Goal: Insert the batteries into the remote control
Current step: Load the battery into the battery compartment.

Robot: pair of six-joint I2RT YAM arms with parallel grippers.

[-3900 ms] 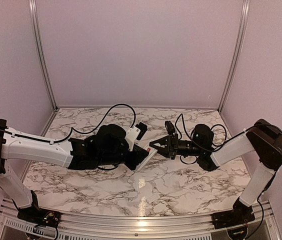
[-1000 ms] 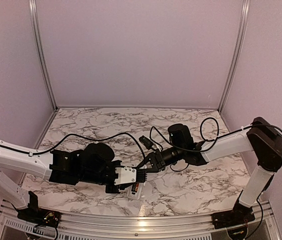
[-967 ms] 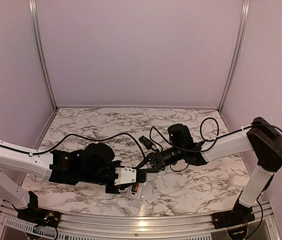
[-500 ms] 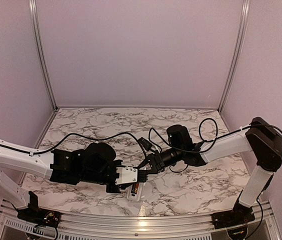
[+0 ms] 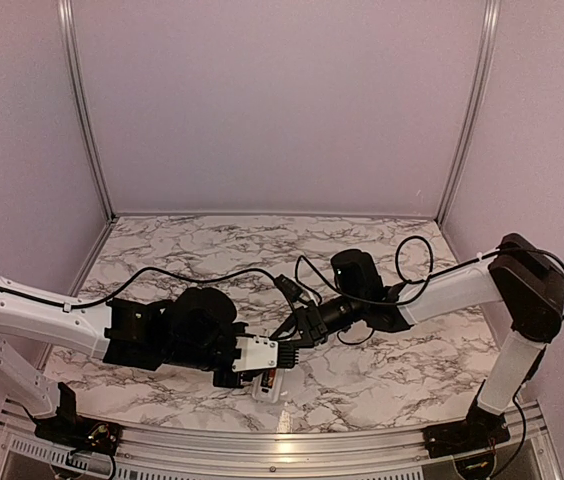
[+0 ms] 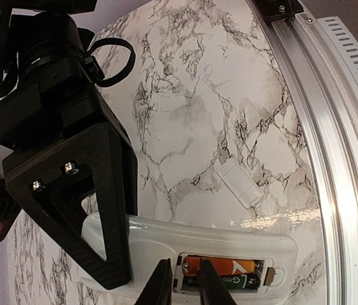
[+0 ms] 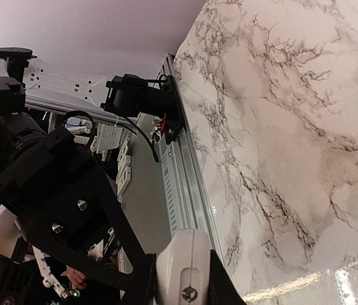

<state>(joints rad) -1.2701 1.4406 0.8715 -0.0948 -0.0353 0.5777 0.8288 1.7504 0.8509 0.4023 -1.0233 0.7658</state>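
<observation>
Near edge of marble table (image 6: 230, 95), centre: small white battery cover (image 6: 239, 182) lying flat, touching nothing else. Just beyond: remote control (image 6: 160, 241), back up, recess open, red-orange battery (image 6: 226, 265) seated inside. Lifted off the table. Left gripper (image 6: 183, 287) fingers nearly together, tips at the remote control's open recess. Beyond, right gripper (image 5: 290, 340) fingers closed on the remote control, at the end away from the recess.
</observation>
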